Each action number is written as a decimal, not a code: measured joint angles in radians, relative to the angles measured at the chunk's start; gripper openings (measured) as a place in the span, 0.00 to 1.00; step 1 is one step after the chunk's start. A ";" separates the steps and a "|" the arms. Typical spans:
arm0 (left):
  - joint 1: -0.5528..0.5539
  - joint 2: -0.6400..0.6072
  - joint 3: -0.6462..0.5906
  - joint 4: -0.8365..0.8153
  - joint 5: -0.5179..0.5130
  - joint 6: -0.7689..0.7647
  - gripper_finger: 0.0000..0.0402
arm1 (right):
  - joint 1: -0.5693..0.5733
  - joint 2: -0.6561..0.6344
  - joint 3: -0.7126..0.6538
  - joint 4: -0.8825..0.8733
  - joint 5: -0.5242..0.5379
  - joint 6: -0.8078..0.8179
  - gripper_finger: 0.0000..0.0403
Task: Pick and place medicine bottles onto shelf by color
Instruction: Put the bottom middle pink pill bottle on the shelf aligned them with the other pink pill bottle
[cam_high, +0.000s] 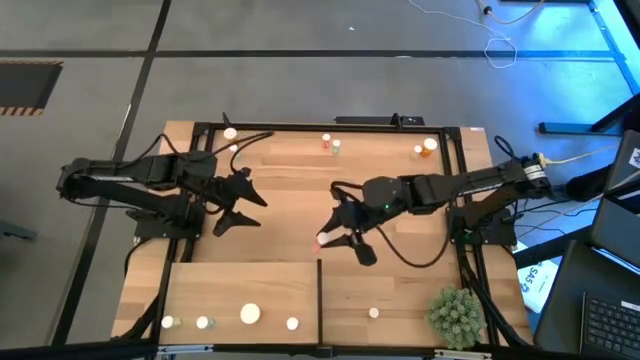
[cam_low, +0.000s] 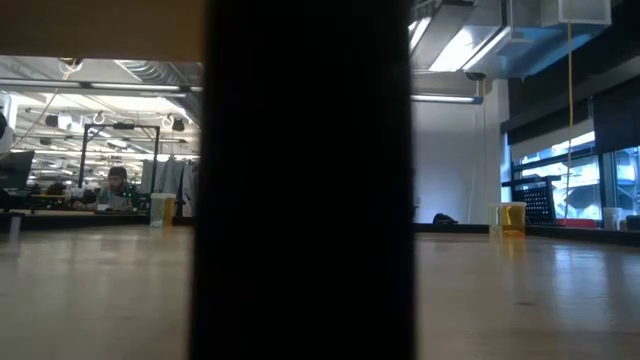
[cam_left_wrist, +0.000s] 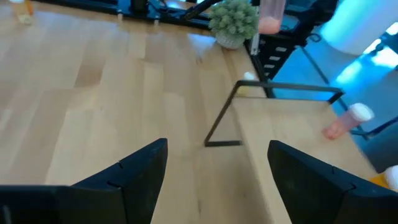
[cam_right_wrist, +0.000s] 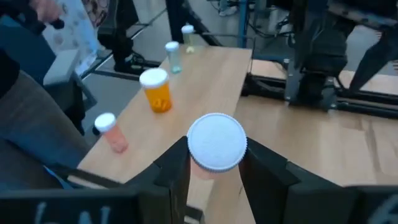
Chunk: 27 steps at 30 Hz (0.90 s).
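Note:
My right gripper (cam_high: 342, 243) is shut on a medicine bottle (cam_right_wrist: 216, 142) with a white cap and a pinkish body. It hangs over the table just beyond the shelf (cam_high: 400, 290), close to the dark divider (cam_high: 320, 290). My left gripper (cam_high: 255, 210) stands open and holds nothing, over the middle left of the table. On the shelf stand several bottles, an orange one (cam_right_wrist: 155, 90) among them. One small bottle (cam_high: 373, 313) stands on the table to the right of the shelf. More bottles (cam_high: 327, 143) stand along the table's far edge. My right gripper pinches the bottle between its two fingers (cam_right_wrist: 177, 168), on the pinkish body right under the cap (cam_right_wrist: 202, 172). The white cap faces back toward the wrist, so the bottle lies along the fingers. It is lifted clear of the table.
A spiky green plant ball (cam_high: 455, 315) sits at the table's near right corner beside the shelf. Black frame rails (cam_high: 200, 130) run along the table's far and side edges. In the low view the divider (cam_low: 305, 180) blocks the middle. Bare planks lie between the two grippers.

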 joint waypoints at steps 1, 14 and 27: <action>-0.011 0.003 0.000 0.014 -0.008 -0.009 0.68 | 0.006 0.005 0.000 0.031 0.000 -0.001 0.32; -0.152 0.007 0.000 0.091 -0.178 -0.089 0.68 | 0.047 0.067 0.007 0.067 -0.027 0.006 0.32; -0.186 0.007 0.000 0.095 -0.177 -0.109 0.68 | 0.050 0.233 0.165 0.059 -0.056 -0.045 0.32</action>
